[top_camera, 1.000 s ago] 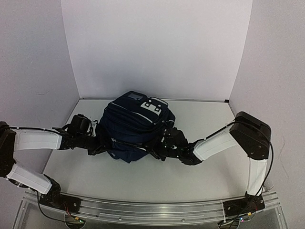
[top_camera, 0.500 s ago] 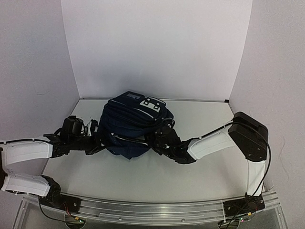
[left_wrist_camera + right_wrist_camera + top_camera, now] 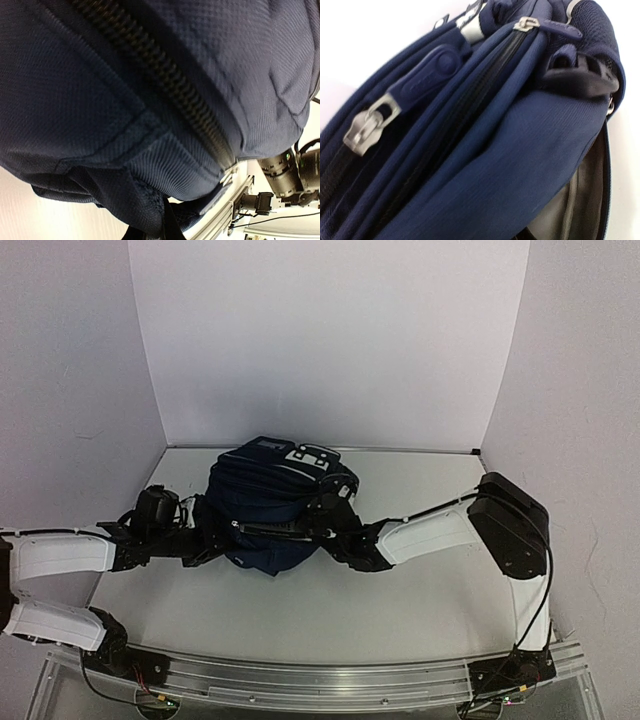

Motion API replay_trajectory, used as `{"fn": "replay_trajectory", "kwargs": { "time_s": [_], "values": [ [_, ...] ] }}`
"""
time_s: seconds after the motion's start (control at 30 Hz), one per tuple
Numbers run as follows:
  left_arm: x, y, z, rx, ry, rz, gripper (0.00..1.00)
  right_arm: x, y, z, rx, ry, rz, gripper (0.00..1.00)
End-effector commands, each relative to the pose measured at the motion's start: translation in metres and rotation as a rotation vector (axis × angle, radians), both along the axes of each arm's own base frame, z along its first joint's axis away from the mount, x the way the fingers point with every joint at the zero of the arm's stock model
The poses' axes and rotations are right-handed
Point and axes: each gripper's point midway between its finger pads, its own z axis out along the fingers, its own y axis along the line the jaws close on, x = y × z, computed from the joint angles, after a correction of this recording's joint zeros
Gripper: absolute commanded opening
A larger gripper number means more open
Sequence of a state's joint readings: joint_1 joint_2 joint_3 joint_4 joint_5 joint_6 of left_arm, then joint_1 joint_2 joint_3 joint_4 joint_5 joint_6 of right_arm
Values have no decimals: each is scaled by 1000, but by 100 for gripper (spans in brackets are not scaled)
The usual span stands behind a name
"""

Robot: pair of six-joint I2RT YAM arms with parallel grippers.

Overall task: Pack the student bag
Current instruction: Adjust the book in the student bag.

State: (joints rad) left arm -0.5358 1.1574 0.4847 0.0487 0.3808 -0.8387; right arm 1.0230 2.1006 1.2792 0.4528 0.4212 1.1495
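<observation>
The student bag (image 3: 268, 508), navy with a small white label patch on top, sits mid-table between both arms. My left gripper (image 3: 207, 537) is at its left side, shut on a fold of navy fabric (image 3: 150, 210) below a black zip (image 3: 165, 95). My right gripper (image 3: 322, 528) is pressed into the bag's right side. In the right wrist view a taut blue panel (image 3: 510, 150) runs down into the jaws and hides them, and grey lining (image 3: 570, 210) shows beside it. A silver zip slider (image 3: 367, 127) and a black strap (image 3: 580, 80) lie above.
White walls stand close behind and beside the table (image 3: 430, 570). An aluminium rail (image 3: 320, 680) carrying the arm bases runs along the near edge, and the left wrist view also catches this rail (image 3: 235, 205).
The bag has shifted left and away from the back wall and sunk a little lower. The right arm has reached farther left with it, and the left forearm has dropped lower.
</observation>
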Motion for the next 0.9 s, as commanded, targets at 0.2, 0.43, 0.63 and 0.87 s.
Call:
{"fn": "replay_trajectory", "kwargs": {
  "time_s": [0.2,0.43,0.63,0.87],
  "values": [
    [21,-21,57,-125,-175,-30,0,-43,-28,46,-91,-93,78,57],
    [13,-36,61,-173,-190,-142,0,-86,-36,59,-188,-93,253,72],
    [12,-37,60,-170,-193,-153,0,-132,11,88,-160,-122,570,61],
    [11,-34,52,-158,-165,-133,0,-155,72,94,-73,-82,820,41]
  ]
}}
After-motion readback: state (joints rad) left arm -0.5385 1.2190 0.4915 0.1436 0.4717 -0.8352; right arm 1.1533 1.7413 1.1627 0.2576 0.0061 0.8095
